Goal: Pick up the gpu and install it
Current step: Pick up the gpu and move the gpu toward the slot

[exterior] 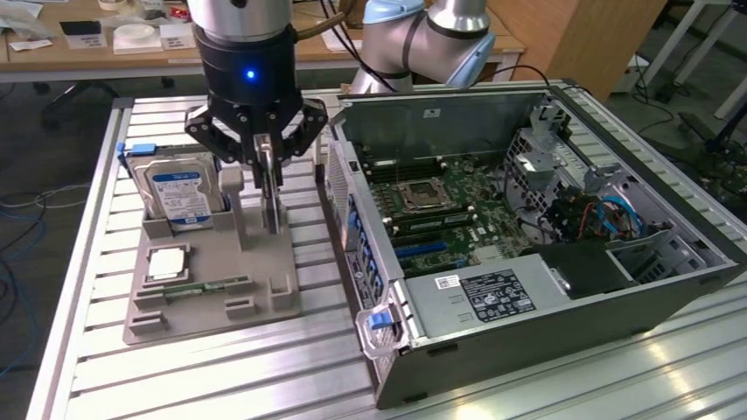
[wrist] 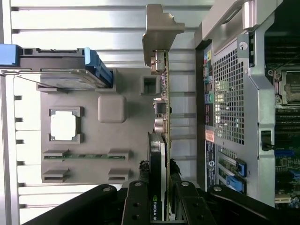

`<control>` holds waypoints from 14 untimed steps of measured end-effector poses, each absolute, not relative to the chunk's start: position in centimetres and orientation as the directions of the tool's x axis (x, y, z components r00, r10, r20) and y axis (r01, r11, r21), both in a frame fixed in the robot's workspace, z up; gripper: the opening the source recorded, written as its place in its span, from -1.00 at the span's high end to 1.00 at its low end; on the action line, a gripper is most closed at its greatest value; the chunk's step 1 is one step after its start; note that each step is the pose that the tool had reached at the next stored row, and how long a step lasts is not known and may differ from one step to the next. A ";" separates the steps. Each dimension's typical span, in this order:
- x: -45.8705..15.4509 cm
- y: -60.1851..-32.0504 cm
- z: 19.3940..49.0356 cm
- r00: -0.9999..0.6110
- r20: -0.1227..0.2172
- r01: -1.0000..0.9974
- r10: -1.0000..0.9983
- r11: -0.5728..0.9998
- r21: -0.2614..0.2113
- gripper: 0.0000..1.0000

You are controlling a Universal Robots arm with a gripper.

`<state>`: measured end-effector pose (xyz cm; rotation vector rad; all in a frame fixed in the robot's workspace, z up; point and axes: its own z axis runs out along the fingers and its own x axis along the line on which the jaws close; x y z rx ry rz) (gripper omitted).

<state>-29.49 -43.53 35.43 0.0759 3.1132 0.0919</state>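
Right now the hand (exterior: pixel 268 147) pinches the gpu (exterior: pixel 272 197) by its upper edge. The card stands upright and edge-on at the grey tray (exterior: pixel 262 262) on the bench (exterior: pixel 105 367), between the hard drive (exterior: pixel 178 194) and the open case (exterior: pixel 561 341).

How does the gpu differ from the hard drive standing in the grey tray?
The gpu is clamped in the gripper; the hard drive stands untouched in a slot of the grey tray. The gpu is a thin green board with a silver end bracket; the hard drive is a thicker silver box with a blue-white label and blue side rails. Both stand upright on edge.
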 end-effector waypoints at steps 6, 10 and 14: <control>-29.5 -43.5 36.7 -0.998 -0.025 0.048 0.049 0.997 0.060 0.47; -29.5 -43.5 37.3 -0.998 -0.025 0.048 0.049 0.997 0.060 0.47; -29.5 -43.5 37.9 -0.998 -0.025 0.048 0.049 0.997 0.060 0.47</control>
